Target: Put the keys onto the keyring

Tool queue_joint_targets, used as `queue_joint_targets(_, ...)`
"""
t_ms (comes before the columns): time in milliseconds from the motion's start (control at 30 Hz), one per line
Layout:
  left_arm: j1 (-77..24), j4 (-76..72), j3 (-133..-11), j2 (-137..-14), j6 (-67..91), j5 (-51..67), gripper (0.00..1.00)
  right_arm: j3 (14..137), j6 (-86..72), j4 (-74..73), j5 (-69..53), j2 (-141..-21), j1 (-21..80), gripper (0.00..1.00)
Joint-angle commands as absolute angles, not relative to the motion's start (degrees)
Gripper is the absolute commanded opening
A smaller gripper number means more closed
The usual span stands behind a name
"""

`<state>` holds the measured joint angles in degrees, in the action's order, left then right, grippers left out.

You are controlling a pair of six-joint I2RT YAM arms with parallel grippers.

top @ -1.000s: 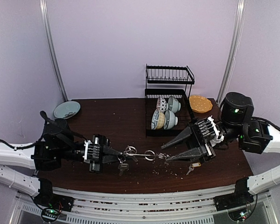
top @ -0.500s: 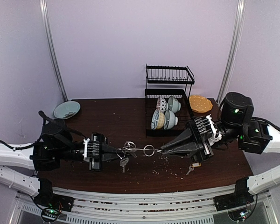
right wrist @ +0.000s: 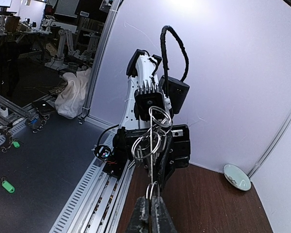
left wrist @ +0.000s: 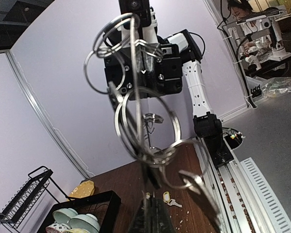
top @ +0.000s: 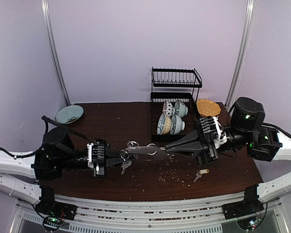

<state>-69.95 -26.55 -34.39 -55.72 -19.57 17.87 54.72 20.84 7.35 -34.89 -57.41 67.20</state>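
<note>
The keyring (top: 144, 150) hung stretched above the table (top: 111, 121) between both arms. The left gripper (top: 117, 157) was pinched tight on one end and the right gripper (top: 169, 146) clamped on the other, probably to steady the hoop for threading. The keys (top: 202, 173), with their yellow tag, lay on the table near the right arm, held by neither gripper.
</note>
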Motion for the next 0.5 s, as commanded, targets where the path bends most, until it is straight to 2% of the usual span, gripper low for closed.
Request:
queue_joint_targets(0, -70.0, -26.9, -34.6, -57.3, -20.2, 9.2, 0.00, 54.9, 17.3, 9.4, -38.1, -56.6, 67.6, 0.00)
queue_joint_targets(167, -69.9, -31.3, -32.1, -58.6, -19.0, 8.2, 0.00, 54.7, 17.6, 10.0, -43.4, -56.6, 67.5, 0.00)
queue_joint_targets(467, -68.9, -40.8, -30.9, -64.1, -12.7, 14.3, 0.00, 56.5, 20.7, 7.7, -49.8, -56.8, 67.4, 0.00)
